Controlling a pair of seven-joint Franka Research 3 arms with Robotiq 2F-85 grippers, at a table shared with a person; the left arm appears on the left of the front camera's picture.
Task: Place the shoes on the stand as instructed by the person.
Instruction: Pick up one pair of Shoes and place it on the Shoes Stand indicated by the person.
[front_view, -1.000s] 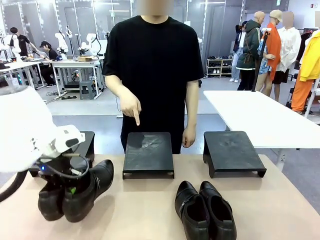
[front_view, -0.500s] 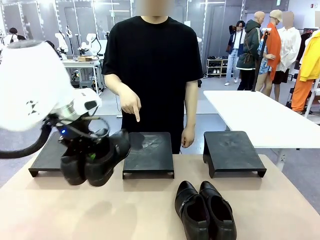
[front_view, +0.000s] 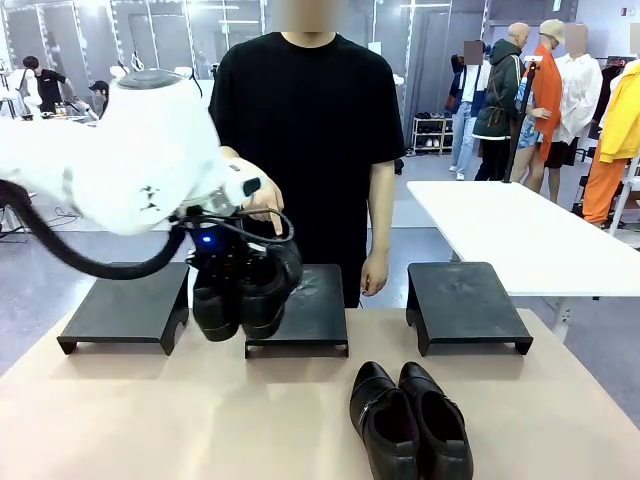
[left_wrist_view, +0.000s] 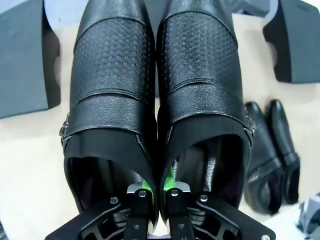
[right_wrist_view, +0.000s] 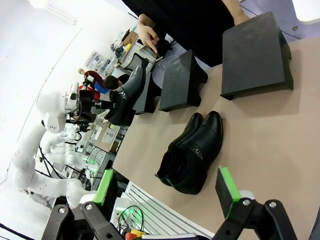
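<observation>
My left gripper (left_wrist_view: 155, 192) is shut on the touching inner walls of a pair of glossy black shoes (left_wrist_view: 157, 100), one finger inside each shoe. In the front view this held pair (front_view: 243, 295) hangs heels lowest above the front left part of the middle black stand (front_view: 305, 305). The person's hand (front_view: 265, 205) points down at that stand from behind it. A second pair of shoes (front_view: 410, 420) lies on the table near the front, also seen under my right gripper (right_wrist_view: 166, 182), which hangs open and empty above the table.
A left stand (front_view: 125, 305) and a right stand (front_view: 465, 300) flank the middle one on the beige table (front_view: 200, 420). A white table (front_view: 520, 235) stands off to the right behind. The person stands close at the far edge.
My left arm has lifted the held pair off the table at the left and carried it up and right, to above the middle stand. The person's pointing hand has stayed put.
</observation>
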